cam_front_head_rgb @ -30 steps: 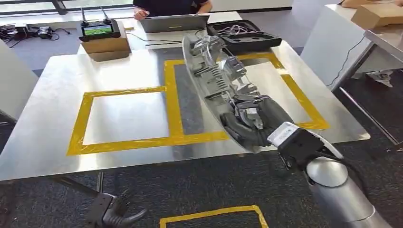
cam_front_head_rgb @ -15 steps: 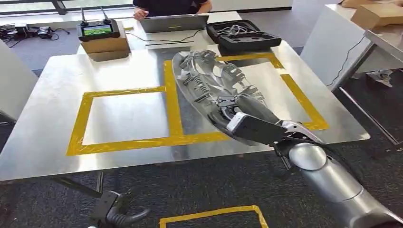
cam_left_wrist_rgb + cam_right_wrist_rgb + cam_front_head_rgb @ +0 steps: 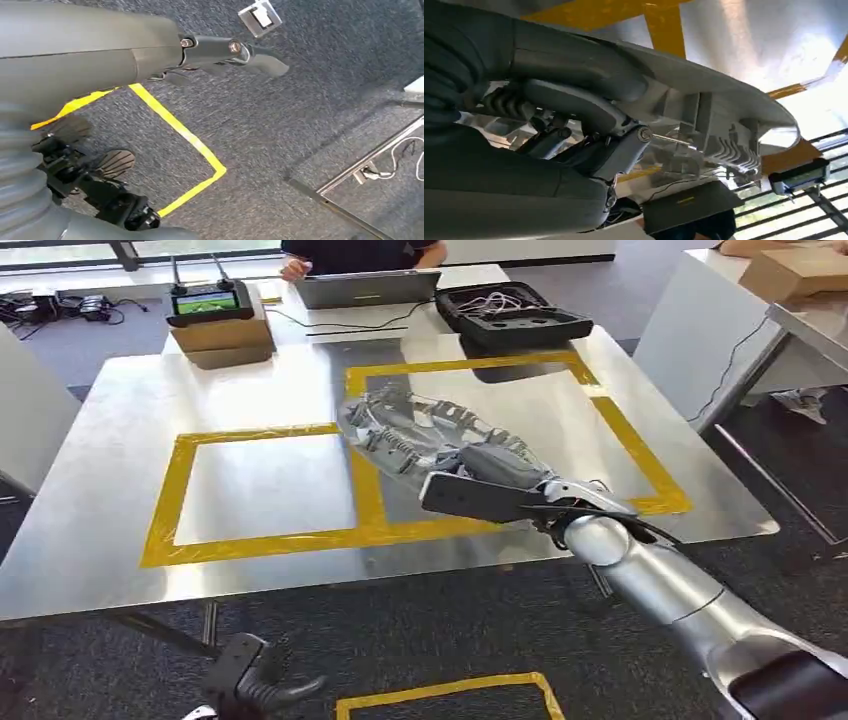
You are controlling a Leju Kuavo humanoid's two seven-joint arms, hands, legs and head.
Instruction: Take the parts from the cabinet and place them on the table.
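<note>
Part: round silver-grey moulded piece with ribs and clips on its upper face; I see it held low over the table, still tilted, across the centre strip of yellow tape.
Right fingers: wrapped around the near end of the part; in the right wrist view the thumb and dark fingers clamp its edge, so I treat the grasp as firm.
Right hand: grasping the part from the near side, forearm reaching in over the table's front edge.
Far end of part: free, unsupported, pointing toward the left taped square; I cannot tell whether it touches the table.
Table: shiny metal top marked with two yellow tape rectangles.
Step in hand: I judge this to be the set-down, with the part over the surface and not yet released.
Procedure: I lower slowly and bring the part level so the free end does not strike first; I let it settle fully before I slacken the fingers; I withdraw toward the near edge without dragging it.
Risk: a round part held at its rim can pivot or slide on polished metal.
Left hand: hangs low beside the body over the carpet, fingers loosely apart, holding nothing.
Beyond: case, laptop, controller on a box, well apart from the part.
</note>
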